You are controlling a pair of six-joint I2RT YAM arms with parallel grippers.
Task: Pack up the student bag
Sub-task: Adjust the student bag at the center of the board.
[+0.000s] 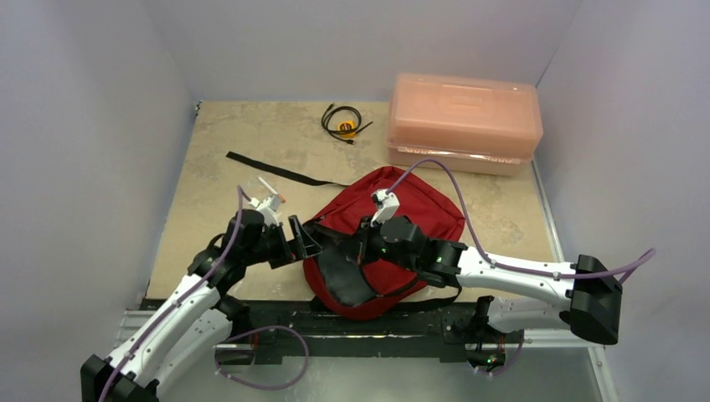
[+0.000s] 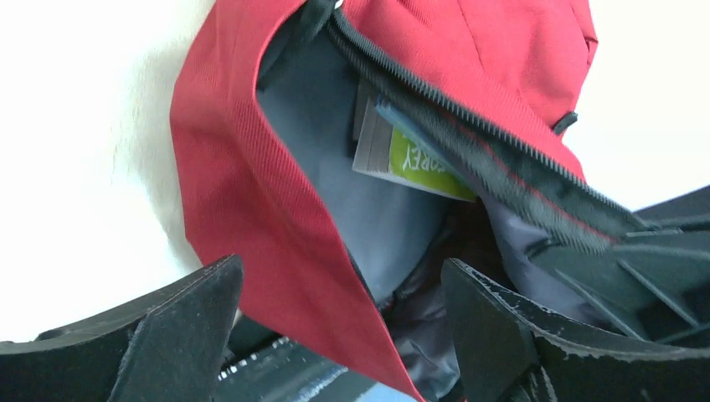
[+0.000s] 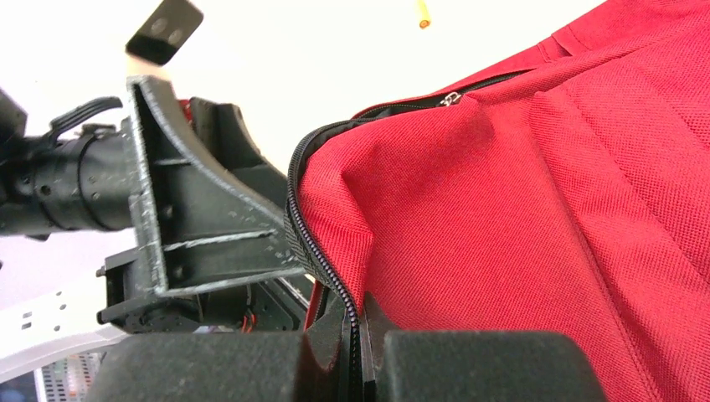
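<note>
Dark red soft fabric student bag [image 1: 402, 218] is lying at the near edge of the tan table [image 1: 218, 193], right gripper [image 3: 356, 331] pinching its black zipper rim [image 3: 322, 251], left gripper [image 2: 339, 276] spread astride the red flap [image 2: 251, 209], apparently to open its mouth.

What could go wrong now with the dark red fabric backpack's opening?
The right gripper pinches only the zipper edge of the dark red fabric backpack; it may slip and the opening sag. The open left gripper straddles the flap and could snag the grey lining.
</note>
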